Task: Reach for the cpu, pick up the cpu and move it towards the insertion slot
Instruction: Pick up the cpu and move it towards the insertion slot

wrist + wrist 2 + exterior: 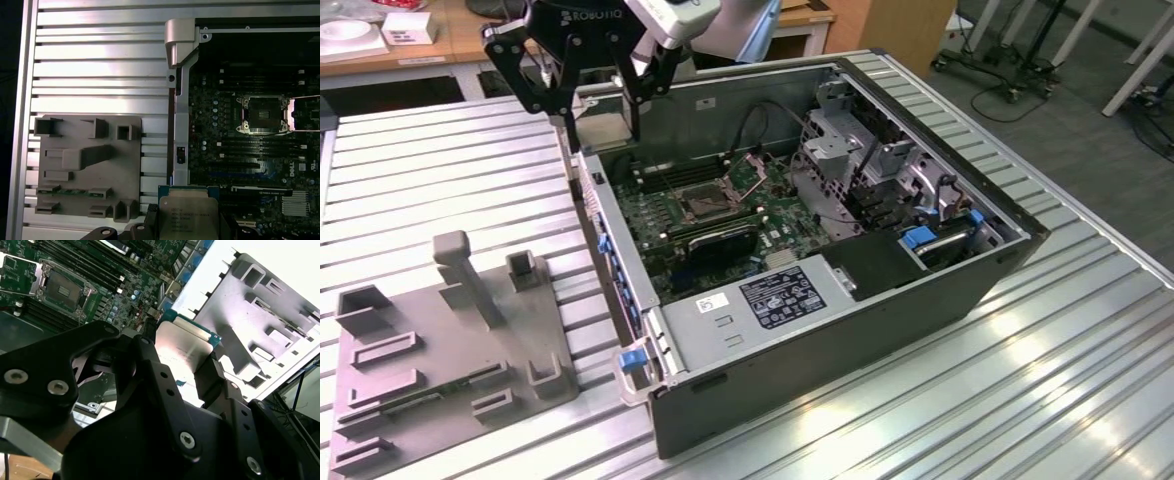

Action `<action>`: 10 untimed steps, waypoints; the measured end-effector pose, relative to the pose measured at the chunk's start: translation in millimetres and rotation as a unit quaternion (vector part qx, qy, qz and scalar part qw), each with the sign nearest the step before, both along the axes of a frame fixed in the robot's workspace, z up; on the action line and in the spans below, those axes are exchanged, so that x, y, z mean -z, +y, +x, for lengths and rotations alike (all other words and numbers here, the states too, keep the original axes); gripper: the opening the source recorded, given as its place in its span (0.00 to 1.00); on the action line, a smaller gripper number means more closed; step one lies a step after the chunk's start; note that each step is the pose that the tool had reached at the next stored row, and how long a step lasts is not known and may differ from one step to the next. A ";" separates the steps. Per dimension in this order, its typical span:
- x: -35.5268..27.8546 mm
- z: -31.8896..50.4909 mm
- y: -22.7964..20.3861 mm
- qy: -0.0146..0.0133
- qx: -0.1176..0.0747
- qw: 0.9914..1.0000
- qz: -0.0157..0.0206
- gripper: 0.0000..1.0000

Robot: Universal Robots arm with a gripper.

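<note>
Silvery cpu (pixel 188 216) between pincer (pixel 182 365) fingers, above case edge.

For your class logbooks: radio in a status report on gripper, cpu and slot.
Gripper shut on cpu, held above the case edge. Slot open, bare, cpu not there yet. Nothing seen between them.

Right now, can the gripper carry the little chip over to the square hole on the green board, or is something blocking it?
Probably yes. The gripper holds the cpu near the open computer case's edge, and the insertion slot lies uncovered on the motherboard, its bracket swung open. Nothing visible sits between them.
</note>
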State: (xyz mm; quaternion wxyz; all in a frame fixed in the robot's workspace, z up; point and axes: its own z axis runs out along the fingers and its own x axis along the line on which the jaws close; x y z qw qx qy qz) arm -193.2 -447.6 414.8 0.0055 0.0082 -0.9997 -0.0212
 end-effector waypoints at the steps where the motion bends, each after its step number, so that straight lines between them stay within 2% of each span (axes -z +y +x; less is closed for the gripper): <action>1: 0.0 0.0 0.0 0.000 0.000 1.000 0.000 0.55; 10: 0.0 3.1 0.0 0.000 0.000 1.000 0.000 0.55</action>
